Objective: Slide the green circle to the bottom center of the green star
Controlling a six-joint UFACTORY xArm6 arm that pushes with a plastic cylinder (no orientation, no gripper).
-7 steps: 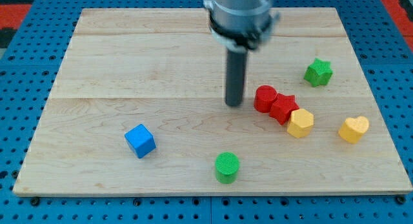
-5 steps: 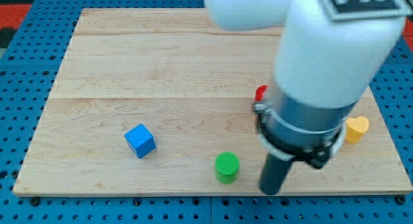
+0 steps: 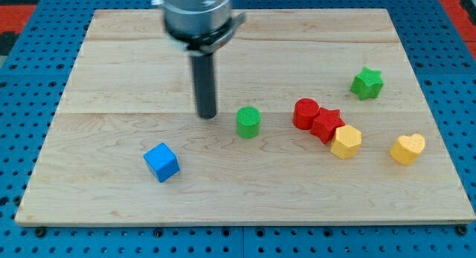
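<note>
The green circle (image 3: pixel 248 122) sits near the board's middle. The green star (image 3: pixel 367 83) lies at the view's right, well above and right of the circle. My tip (image 3: pixel 206 115) rests on the board just to the left of the green circle, a small gap apart from it.
A red cylinder (image 3: pixel 305 113), a red star (image 3: pixel 326 125) and a yellow hexagon block (image 3: pixel 346 141) cluster between the circle and the star. A yellow heart (image 3: pixel 407 149) lies at the right. A blue cube (image 3: pixel 161 162) lies at the lower left. The wooden board (image 3: pixel 111 65) sits on a blue pegboard.
The green circle has moved from near the bottom edge up to the board's middle. My tip swung from the bottom right of the circle to its left.
</note>
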